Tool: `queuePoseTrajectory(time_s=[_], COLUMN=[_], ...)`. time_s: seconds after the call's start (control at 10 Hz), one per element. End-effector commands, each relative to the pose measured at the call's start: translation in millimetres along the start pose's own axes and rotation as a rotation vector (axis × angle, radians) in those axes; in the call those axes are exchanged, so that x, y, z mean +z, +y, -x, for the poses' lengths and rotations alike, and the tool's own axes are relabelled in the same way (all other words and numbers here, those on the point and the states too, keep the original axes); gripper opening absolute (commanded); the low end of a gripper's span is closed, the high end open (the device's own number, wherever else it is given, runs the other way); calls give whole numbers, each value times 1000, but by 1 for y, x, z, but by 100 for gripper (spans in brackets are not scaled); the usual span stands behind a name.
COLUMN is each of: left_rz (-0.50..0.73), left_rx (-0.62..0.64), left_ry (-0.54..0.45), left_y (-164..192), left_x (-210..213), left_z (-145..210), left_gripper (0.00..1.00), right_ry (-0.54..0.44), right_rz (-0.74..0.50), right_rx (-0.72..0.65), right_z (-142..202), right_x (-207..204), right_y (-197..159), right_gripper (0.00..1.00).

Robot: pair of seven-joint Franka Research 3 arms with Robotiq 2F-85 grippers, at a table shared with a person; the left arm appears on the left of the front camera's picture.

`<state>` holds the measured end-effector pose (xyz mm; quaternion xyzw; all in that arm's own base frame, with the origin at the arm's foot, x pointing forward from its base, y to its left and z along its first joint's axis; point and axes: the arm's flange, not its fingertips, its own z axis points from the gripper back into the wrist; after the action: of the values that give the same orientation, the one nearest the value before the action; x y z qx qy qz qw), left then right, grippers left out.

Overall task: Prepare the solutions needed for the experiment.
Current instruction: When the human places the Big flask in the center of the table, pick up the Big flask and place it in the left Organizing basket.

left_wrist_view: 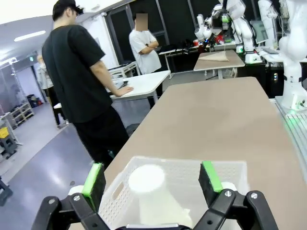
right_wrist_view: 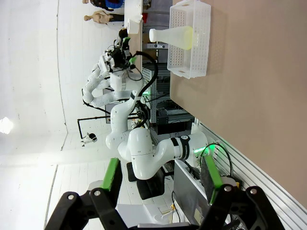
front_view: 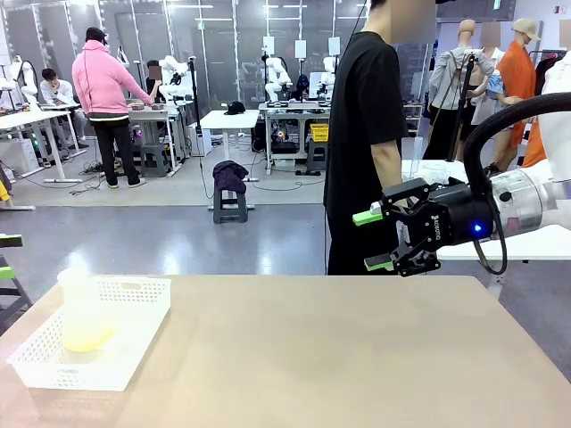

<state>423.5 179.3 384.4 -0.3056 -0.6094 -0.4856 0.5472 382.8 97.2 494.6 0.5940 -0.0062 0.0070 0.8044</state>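
Matte tan table (front_view: 339, 357); perforated white basket (front_view: 134, 334) holds frosted conical flask (front_view: 82, 312).

A white perforated basket (front_view: 134, 343), a frosted flask (front_view: 83, 312) tinted yellow-green (front_view: 86, 337), and a tan table (front_view: 339, 357) were seen.

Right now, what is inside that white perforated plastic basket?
A frosted conical flask stands inside the white perforated plastic basket, with pale yellow-green liquid tinting its wide base. The basket floor behind the flask is hidden.
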Motion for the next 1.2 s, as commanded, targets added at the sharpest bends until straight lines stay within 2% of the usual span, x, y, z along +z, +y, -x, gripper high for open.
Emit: queuePoseTrajectory(time_s=[0.0,0.2,0.3,0.4,0.5,0.6,0.7,0.8,0.9,1.1], left_rz=[73,200,284,366,391,512,472,541,472,472], left_rx=[149,303,411,566,641,713,749,598,711,711], left_ry=[-26,-17,-56,-25,-26,-45,-40,51,-96,-96], left_y=[-35,-60,-71,-85,-92,-98,-100,-98,-103,-103], left_x=[-5,-16,-27,-38,-49,-55,-62,-69,-66,-66], left_z=[-41,-65,-71,-76,-77,-80,-81,-69,-71,-71], left_gripper=[100,100,100,100,100,100,100,100,100,100], right_ry=[-2,-2,-2,-2,-2,-2,-2,-2,-2,-2], right_rz=[-12,-12,-12,-12,-12,-12,-12,-12,-12,-12], right_rx=[-1,-1,-1,-1,-1,-1,-1,-1,-1,-1], right_z=[1,1,1,1,1,1,1,1,1,1], right_x=[-2,-2,-2,-2,-2,-2,-2,-2,-2,-2], right_y=[1,1,1,1,1,1,1,1,1,1], right_gripper=[84,84,84,84,84,84,84,84,84,84])
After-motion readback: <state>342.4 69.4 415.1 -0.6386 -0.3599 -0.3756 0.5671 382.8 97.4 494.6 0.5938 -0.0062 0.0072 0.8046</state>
